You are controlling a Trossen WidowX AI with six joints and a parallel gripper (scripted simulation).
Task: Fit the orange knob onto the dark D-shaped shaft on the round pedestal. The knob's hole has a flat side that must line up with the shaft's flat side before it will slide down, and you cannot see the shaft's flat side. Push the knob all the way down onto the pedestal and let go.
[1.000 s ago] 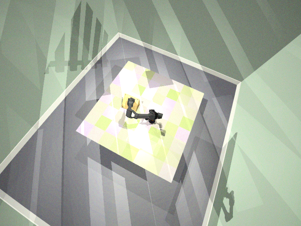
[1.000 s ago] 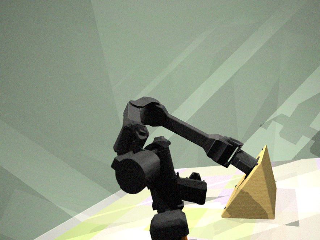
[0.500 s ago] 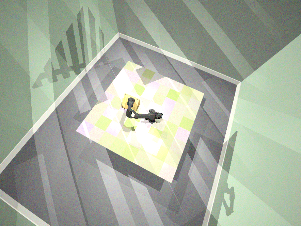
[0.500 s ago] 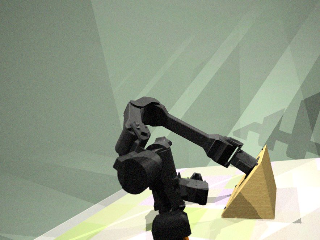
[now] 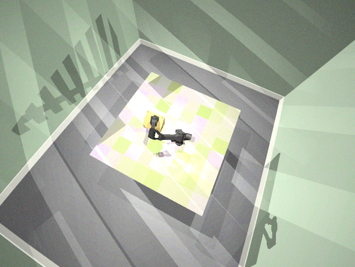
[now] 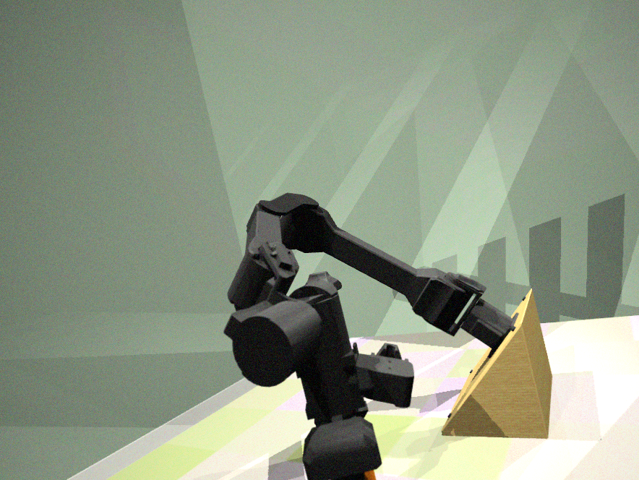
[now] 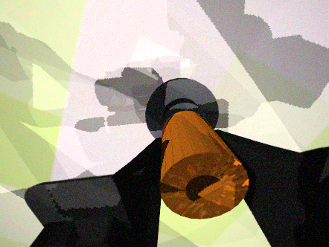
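Note:
The orange knob [image 7: 202,164] [image 6: 369,474] is upright between the dark fingers of my gripper [image 7: 187,138], which is shut on it. Its near end shows a dark hole with a straight edge. Its far end overlaps the round dark pedestal [image 7: 154,115] [image 5: 179,144] in the wrist view. A dark curved rim shows just behind that end. The shaft is hidden by the knob, and I cannot tell whether it is inside the hole or how far down the knob sits. In the exterior view the fingertips and pedestal are out of frame.
The arm's base is mounted on a wooden wedge [image 5: 145,122] [image 6: 516,392], off to one side of the pedestal. The checkered table top [image 5: 151,178] carries patchy light and shadows, with grey floor [image 5: 120,229] around it.

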